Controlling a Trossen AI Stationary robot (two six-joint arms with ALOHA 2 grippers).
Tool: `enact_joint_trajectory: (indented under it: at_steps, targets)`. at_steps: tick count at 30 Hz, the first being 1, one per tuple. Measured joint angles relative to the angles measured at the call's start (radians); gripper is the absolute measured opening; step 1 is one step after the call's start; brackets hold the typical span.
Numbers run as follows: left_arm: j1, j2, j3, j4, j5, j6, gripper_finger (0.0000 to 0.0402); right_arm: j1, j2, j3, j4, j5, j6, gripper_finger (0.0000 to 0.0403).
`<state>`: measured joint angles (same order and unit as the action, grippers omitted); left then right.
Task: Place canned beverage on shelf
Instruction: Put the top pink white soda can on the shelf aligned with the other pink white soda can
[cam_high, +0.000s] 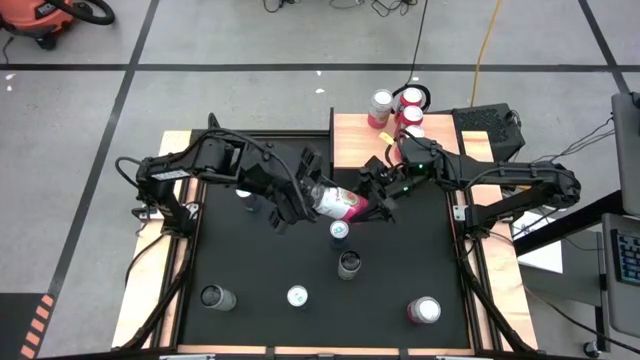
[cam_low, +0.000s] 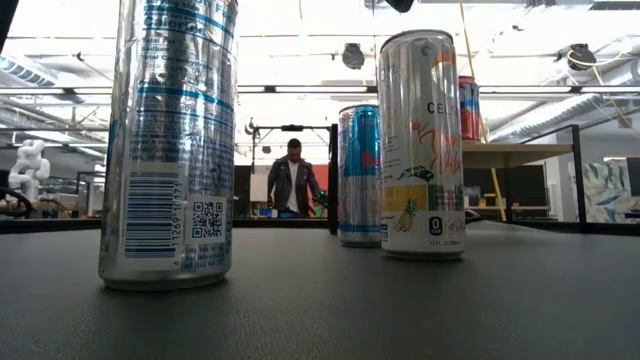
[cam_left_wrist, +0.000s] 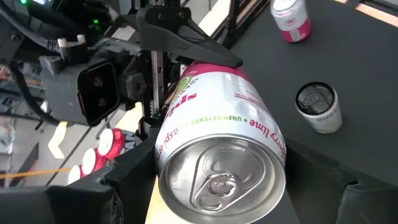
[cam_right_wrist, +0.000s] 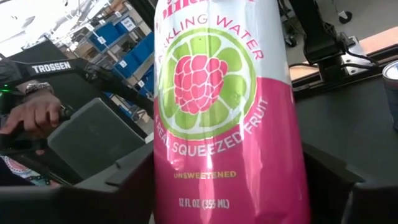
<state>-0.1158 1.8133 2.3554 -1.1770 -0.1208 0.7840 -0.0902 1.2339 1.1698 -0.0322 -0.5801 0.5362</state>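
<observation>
A pink and white can (cam_high: 338, 203) lies on its side in the air over the middle of the black table, between both grippers. My left gripper (cam_high: 305, 200) is shut on its tab end, and the can's top (cam_left_wrist: 221, 177) faces the left wrist view. My right gripper (cam_high: 372, 197) is shut on its other end; the can's label (cam_right_wrist: 214, 87) fills the right wrist view. The shelf (cam_high: 352, 135), a light-wood board, stands at the table's far edge with four cans (cam_high: 405, 105) on its far right part. My left gripper pinches the can's wall just behind the top rim (cam_left_wrist: 163, 149) between its two fingers. The fingers come from the table's left, slanting down, and lie along the can. The can is lifted clear of the table, about level. My right gripper has the can's bottom half (cam_right_wrist: 169, 186) between its two fingers, one against each side. The fingers come level from the table's right and lie along the can, its bottom end toward the wrist. One finger (cam_left_wrist: 186, 31) shows lying against the can's wall in the left wrist view.
Several cans stand upright on the black mat: two just nearer than the grippers (cam_high: 345, 250), others along the near edge (cam_high: 217, 297), (cam_high: 297, 296), (cam_high: 424, 311). A person (cam_low: 293, 180) stands in the room beyond, and a hand (cam_right_wrist: 37, 112) shows on a control arm.
</observation>
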Motion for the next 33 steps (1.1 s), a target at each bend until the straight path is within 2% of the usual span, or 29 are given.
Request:
enact_joint_trajectory:
  at_steps: [3, 9, 15, 20, 24, 29, 33]
  targets:
    - [0.0, 0.0, 0.0, 0.015, -0.028, -0.045, 0.0305, -0.001, -0.011, 0.0, -0.001, -0.004, 0.007, 0.0282]
    - [-0.003, -0.011, 0.0, 0.044, -0.108, -0.131, 0.0364, -0.004, -0.044, 0.0, 0.001, 0.018, 0.002, 0.028]
    - [0.005, -0.02, 0.0, 0.079, -0.22, -0.397, 0.0388, -0.012, -0.097, 0.001, 0.013, 0.004, -0.007, 0.028]
    - [0.006, -0.04, 0.0, 0.104, -0.261, -0.75, 0.0388, -0.013, -0.142, 0.001, 0.008, 0.085, -0.036, 0.028]
    - [0.006, -0.048, 0.0, 0.103, -0.266, -0.963, 0.0389, -0.013, -0.176, 0.001, 0.006, 0.168, -0.072, 0.0279]
    - [0.005, -0.053, 0.0, 0.144, -0.264, -1.143, 0.0389, -0.013, -0.206, 0.001, 0.006, 0.282, -0.13, 0.0279]
    - [0.005, -0.053, 0.0, 0.252, -0.26, -1.229, 0.0389, -0.013, -0.221, 0.001, 0.006, 0.385, -0.177, 0.0279]
